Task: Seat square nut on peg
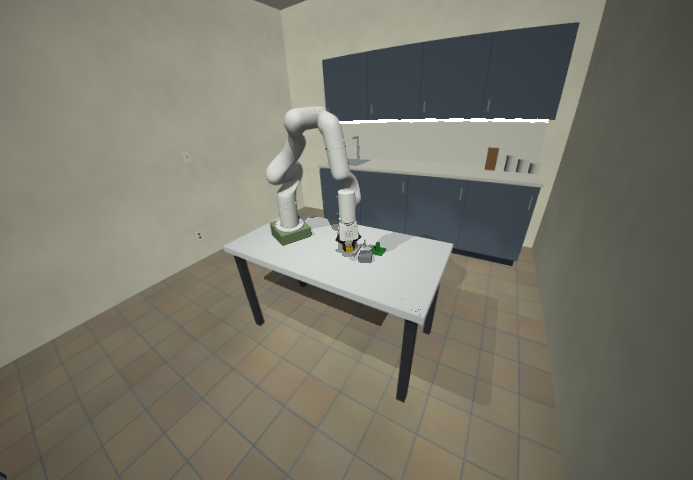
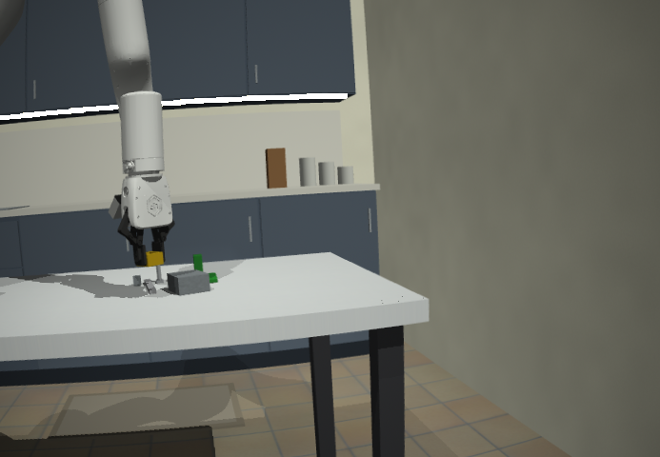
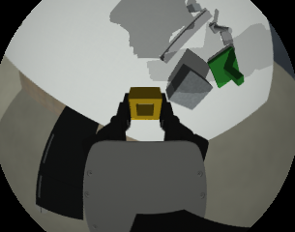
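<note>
My gripper [image 2: 149, 254] is shut on a yellow square nut [image 2: 153, 258] with a square hole and holds it a little above the white table. The nut also shows between the black fingers in the wrist view [image 3: 146, 104] and in the top view [image 1: 349, 247]. A green upright peg [image 2: 197, 262] on a green base stands to the right of the gripper, apart from it; it also shows in the wrist view [image 3: 224, 70]. A grey block [image 2: 189, 282] lies in front of the peg, between it and the gripper.
Small thin grey parts [image 2: 150, 286] lie on the table under and beside the gripper. The arm's green mount [image 1: 289, 230] sits at the table's back left corner. Counter and cabinets [image 1: 432, 198] stand behind the table.
</note>
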`<state>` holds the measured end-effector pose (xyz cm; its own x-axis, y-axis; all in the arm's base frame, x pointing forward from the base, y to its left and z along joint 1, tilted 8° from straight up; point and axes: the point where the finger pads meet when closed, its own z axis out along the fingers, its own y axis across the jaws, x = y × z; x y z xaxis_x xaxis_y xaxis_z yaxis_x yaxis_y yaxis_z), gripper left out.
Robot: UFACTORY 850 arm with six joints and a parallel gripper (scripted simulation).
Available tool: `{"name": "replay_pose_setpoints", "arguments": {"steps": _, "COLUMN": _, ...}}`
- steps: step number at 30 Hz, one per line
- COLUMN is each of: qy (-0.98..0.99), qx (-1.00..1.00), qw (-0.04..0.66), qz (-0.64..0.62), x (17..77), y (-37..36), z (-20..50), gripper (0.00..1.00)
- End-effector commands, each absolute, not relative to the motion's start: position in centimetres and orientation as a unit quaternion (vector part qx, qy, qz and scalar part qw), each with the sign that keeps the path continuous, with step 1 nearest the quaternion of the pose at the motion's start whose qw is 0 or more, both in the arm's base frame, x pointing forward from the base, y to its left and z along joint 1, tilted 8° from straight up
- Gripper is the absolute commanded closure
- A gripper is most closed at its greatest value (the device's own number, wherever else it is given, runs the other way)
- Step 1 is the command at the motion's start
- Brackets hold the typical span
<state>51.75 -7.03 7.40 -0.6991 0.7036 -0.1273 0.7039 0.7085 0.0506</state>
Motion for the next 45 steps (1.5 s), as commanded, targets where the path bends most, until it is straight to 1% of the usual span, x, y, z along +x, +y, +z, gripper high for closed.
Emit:
{"name": "replay_pose_setpoints", "arguments": {"steps": 1, "qy": 0.92, "qx": 0.385, "qw": 0.069, "qz": 0.0, "x": 51.9, "y": -6.9, "z": 7.5, "gripper": 1.0}}
{"name": "replay_pose_setpoints", "arguments": {"steps": 7, "qy": 0.905, "qx": 0.42, "qw": 0.069, "qz": 0.002, "x": 53.1, "y": -5.5, "z": 7.6, "gripper": 1.0}}
{"name": "replay_pose_setpoints", "arguments": {"steps": 15, "qy": 0.853, "qx": 0.517, "qw": 0.068, "qz": 0.01, "x": 56.3, "y": -0.9, "z": 7.7, "gripper": 1.0}}
{"name": "replay_pose_setpoints", "arguments": {"steps": 17, "qy": 0.853, "qx": 0.517, "qw": 0.068, "qz": 0.01, "x": 56.3, "y": -0.9, "z": 7.7, "gripper": 1.0}}
{"name": "replay_pose_setpoints", "arguments": {"steps": 31, "qy": 0.737, "qx": 0.673, "qw": 0.064, "qz": 0.024, "x": 60.5, "y": 8.3, "z": 8.0, "gripper": 1.0}}
{"name": "replay_pose_setpoints", "arguments": {"steps": 45, "qy": 0.719, "qx": 0.692, "qw": 0.063, "qz": 0.026, "x": 60.9, "y": 9.7, "z": 8.0, "gripper": 1.0}}
